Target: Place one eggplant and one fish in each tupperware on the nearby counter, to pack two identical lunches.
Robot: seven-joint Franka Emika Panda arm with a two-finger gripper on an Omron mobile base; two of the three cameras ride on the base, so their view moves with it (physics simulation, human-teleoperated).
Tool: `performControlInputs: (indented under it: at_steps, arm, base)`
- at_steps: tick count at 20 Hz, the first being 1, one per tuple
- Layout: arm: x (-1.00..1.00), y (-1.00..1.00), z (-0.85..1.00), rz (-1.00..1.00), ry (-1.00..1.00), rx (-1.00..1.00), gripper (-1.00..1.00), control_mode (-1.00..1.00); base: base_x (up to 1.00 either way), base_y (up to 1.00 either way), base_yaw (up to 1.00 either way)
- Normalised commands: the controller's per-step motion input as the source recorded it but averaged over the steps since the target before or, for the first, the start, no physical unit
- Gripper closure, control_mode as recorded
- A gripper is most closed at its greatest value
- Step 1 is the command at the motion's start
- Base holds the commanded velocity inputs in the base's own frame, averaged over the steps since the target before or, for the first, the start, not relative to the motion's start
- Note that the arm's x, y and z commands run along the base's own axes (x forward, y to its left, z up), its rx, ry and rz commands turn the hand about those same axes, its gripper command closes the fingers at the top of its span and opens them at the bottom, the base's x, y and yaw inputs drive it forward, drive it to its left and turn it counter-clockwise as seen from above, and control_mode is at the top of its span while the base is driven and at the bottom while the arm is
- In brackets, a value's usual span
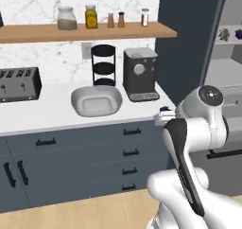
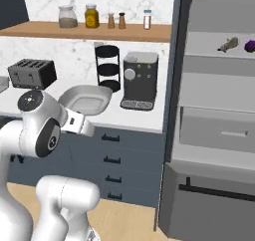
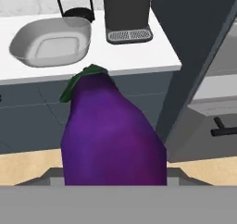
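Observation:
A glossy purple eggplant with a green stem cap looms close in the hand view and hides the fingertips; my gripper is shut on it. It hangs in front of the counter, just off its right end. The pale grey tupperware sits empty on the counter, left of and beyond the gripper. On an upper shelf of the open fridge lie a fish and another eggplant.
A black coffee machine and a black tiered stand stand behind the tupperware. A toaster sits far left. A wooden shelf with jars hangs above. The dark fridge side wall bounds the counter's right end.

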Motion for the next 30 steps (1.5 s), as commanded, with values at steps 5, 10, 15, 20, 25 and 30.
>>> performControlInputs:
  at_steps: [5,10,15,20,25,30]
  arm:
    - [0.00,0.00,0.00,0.00,0.00,0.00,1.00,1.00]
    - [0.00,0.00,0.00,0.00,0.00,0.00,1.00,1.00]
    - [0.00,0.00,0.00,0.00,0.00,0.00,1.00,1.00]
    - [0.17,0.02,-0.27,-0.07,0.06,-0.03,1.00,-1.00]
    - [0.22,0.08,-0.46,-0.01,0.35,0.00,1.00,-1.00]
    - [0.31,0.00,-0.35,0.00,0.23,0.00,1.00,-1.00]
  base:
    - [0.96,0.88,0.00]
    - [0.96,0.44,-0.06]
    - [0.70,0.08,-0.15]
    - [0.15,0.00,-0.08]
    - [0.00,0.00,0.00]
    - [0.00,0.00,0.00]
